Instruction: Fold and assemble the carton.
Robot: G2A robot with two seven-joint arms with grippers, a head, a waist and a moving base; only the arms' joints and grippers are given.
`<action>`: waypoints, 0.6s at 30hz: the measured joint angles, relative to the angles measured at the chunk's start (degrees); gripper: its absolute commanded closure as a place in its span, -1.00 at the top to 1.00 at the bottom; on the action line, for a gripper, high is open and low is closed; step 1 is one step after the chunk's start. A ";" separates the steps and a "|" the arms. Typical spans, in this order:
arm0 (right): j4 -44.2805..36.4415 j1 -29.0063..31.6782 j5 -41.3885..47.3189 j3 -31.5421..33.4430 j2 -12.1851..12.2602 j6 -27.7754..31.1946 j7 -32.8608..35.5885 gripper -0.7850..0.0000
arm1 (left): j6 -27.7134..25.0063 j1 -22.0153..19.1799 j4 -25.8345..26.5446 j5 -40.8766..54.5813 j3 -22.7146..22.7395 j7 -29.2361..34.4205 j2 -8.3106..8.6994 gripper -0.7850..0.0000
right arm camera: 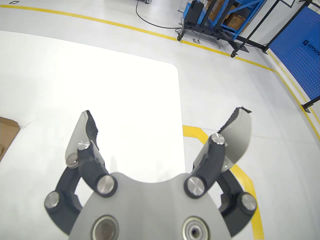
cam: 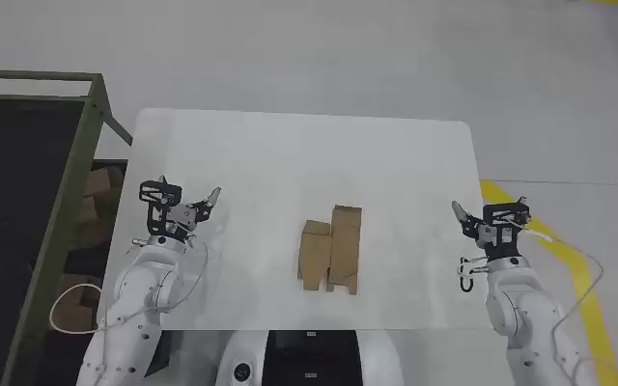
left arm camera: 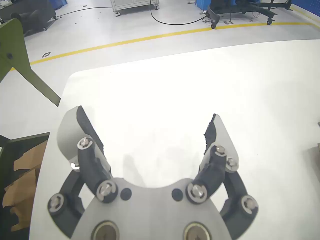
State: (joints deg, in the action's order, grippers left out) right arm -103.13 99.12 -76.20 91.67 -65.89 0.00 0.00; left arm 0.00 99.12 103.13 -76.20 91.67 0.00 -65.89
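Observation:
A brown cardboard carton [cam: 330, 249] lies near the middle of the white table [cam: 290, 154], toward its front edge; a corner of the carton [right arm camera: 7, 131] appears in the right wrist view. My left gripper [cam: 183, 200] hovers over the table's left side, well away from the carton, open with nothing between its fingers [left arm camera: 147, 128]. My right gripper [cam: 491, 214] sits at the table's right edge, also open and empty [right arm camera: 165, 118].
A dark green rack [cam: 58, 174] stands off the table's left side, with loose cardboard pieces [left arm camera: 22, 173] beneath it. Yellow floor tape [cam: 570, 251] runs past the right edge. Bare tabletop stretches behind and around the carton.

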 measured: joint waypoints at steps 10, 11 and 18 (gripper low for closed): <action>0.05 0.12 -0.15 0.15 -0.03 -0.02 -0.12 1.00 | -2.32 0.52 0.07 -0.31 -0.38 -1.34 -0.02 1.00; -0.01 0.22 0.01 0.31 -0.07 -0.33 0.37 1.00 | -2.75 0.68 0.15 -0.25 -0.44 -1.59 -0.04 1.00; -4.60 2.92 4.25 2.64 0.14 7.00 0.64 1.00 | -14.61 2.42 1.35 5.97 1.15 -0.88 0.38 1.00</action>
State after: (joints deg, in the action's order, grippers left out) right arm -107.73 102.04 -71.96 94.31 -65.75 7.00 0.64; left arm -14.61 101.55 104.49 -70.23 92.82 -0.88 -65.51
